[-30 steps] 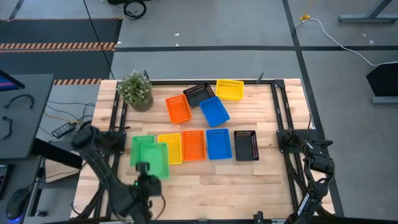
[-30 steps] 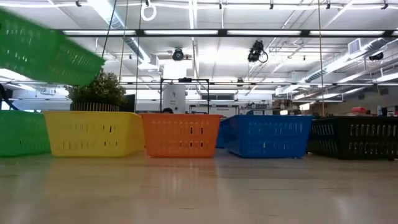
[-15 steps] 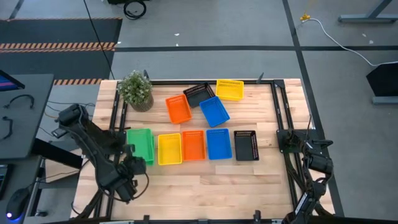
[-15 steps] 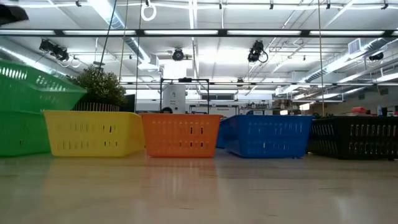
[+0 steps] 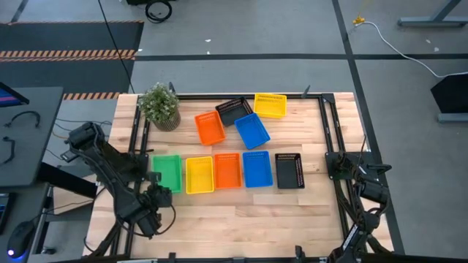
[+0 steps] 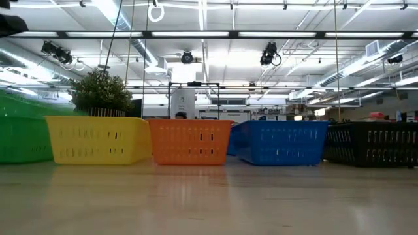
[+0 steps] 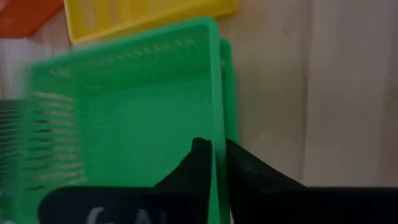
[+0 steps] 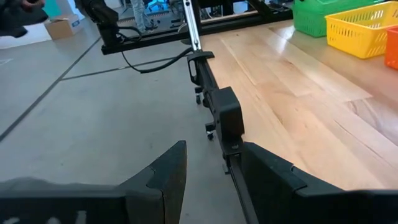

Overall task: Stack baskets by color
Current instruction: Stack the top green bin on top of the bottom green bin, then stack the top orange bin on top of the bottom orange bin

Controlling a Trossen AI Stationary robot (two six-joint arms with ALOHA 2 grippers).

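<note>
At the far left of the wooden tabletop (image 5: 241, 212) I have the left gripper (image 7: 216, 163) down at the near edge of the green slotted plastic baskets (image 5: 167, 172). A second ago the upper green basket hung tilted over the near right corner of the lower one; half a second ago it was askew above its twin; now it sits nested in the lower one, with only a sliver of the second rim showing beside it in the left wrist view. The fingers (image 7: 193, 165) straddle that near wall, one inside and one outside, and I judge they are just loosening; I cannot tell whether they have fully let go. That makes the green pair done, the first colour stacked.

Moving right, the front row continues with a yellow slotted basket (image 5: 199, 174), an orange one (image 5: 227, 170), a blue one (image 5: 257, 169) and a black one (image 5: 289, 170), each single. Their partners lie behind: a second orange basket (image 5: 210, 127), a black one (image 5: 233, 111), a blue one (image 5: 252, 130) and a yellow one (image 5: 270, 104), beside a small potted green plant (image 5: 159, 106).

At the far right, the right gripper (image 8: 208, 168) waits off the tabletop edge, fingers spread and empty.
</note>
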